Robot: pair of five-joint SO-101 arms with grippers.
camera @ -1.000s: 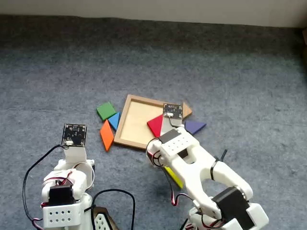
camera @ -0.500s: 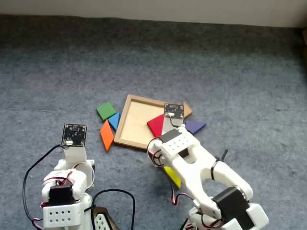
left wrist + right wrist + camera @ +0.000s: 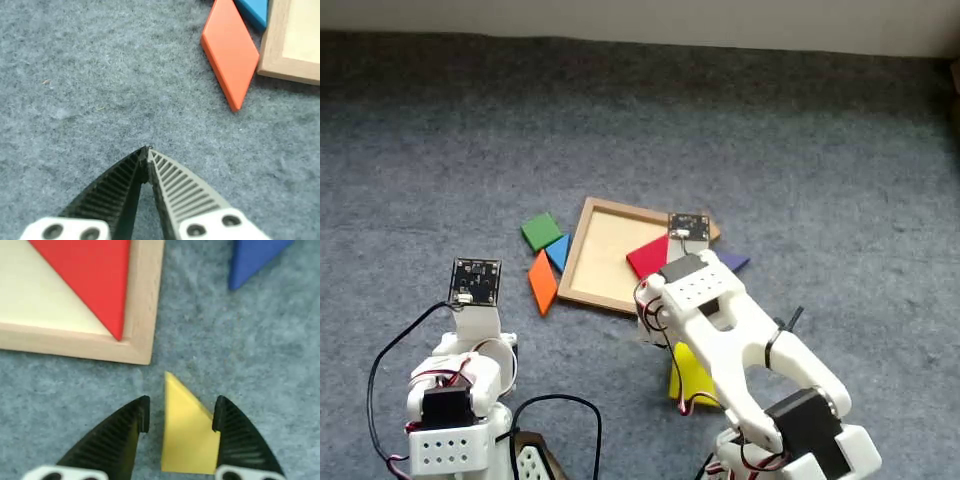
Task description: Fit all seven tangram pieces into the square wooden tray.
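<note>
The square wooden tray [image 3: 582, 262] lies mid-table with a red triangle [image 3: 648, 257] inside, at its right side. My right arm [image 3: 705, 295] hangs over the tray's near right corner. In the right wrist view the right gripper [image 3: 181, 412] is open, one finger on each side of a yellow triangle [image 3: 187, 437] on the carpet just off the tray's corner [image 3: 145, 347]. The yellow triangle [image 3: 692, 375] also shows under the arm. My left gripper [image 3: 146, 150] is shut on nothing, low over bare carpet near an orange parallelogram [image 3: 230, 52].
Left of the tray lie a green square [image 3: 541, 231], a blue triangle [image 3: 558, 251] and the orange parallelogram [image 3: 542, 282]. A purple triangle [image 3: 732, 262] and a tan piece [image 3: 712, 232] lie off its right side. Grey carpet stretches all around.
The right arm has shifted a little to the right over the tray's corner, and more of the yellow triangle now shows beneath it. The left arm has not moved.
</note>
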